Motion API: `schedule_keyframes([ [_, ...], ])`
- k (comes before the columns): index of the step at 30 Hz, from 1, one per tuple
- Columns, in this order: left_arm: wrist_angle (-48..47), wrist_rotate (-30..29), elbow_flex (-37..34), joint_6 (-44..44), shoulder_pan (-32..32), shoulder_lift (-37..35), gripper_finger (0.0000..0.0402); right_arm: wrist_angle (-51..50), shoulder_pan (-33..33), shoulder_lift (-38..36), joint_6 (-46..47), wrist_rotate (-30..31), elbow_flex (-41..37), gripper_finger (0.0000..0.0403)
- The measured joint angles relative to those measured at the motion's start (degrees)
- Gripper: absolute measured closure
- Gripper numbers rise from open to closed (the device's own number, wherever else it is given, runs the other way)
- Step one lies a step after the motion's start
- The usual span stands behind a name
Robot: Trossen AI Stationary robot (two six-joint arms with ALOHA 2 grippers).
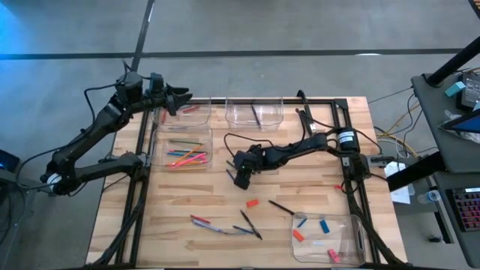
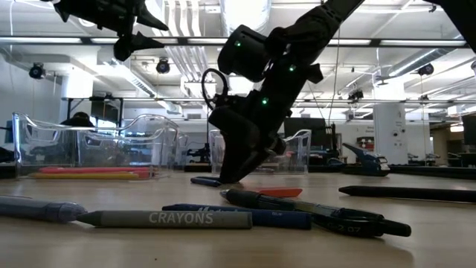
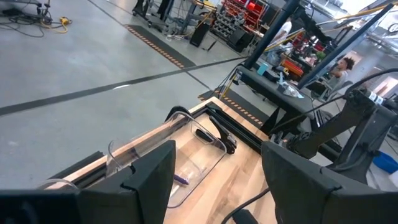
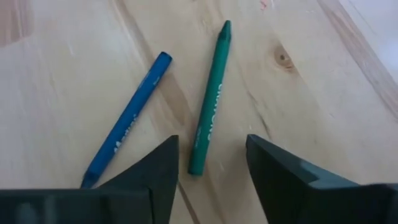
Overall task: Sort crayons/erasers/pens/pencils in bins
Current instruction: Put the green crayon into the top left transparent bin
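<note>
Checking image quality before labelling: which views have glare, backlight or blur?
Low view: bright ceiling lights backlight the right end effector into a silhouette; the near crayon is soft. High view: blue glare in the upper left corner. Right wrist view: even light, green crayon sharp, own fingers blurred.

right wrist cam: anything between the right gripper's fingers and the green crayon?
Nothing. In the right wrist view the right gripper is open, and the green crayon lies on bare wooden table with its near end between the fingertips. A blue crayon lies beside it.
</note>
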Motion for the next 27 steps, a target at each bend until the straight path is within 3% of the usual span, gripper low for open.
schedule_keyframes([
  [13, -0.02, 0.02, 0.00, -0.15, -0.04, -0.74, 0.0180, -0.81, -0.85, -0.23, -2.92, -2.13, -0.04, 0.0382],
  [19, -0.03, 0.20, 0.00, -0.38, -0.04, -0.79, 0.0180, -1.46, -1.35, -3.45, -2.18, -2.13, -0.08, 0.0386],
  [27, -0.04, 0.67, 0.00, -0.42, -0.04, -0.16, 0.0180, -4.54, -3.96, -14.35, -1.80, 1.27, -0.46, 0.0388],
])
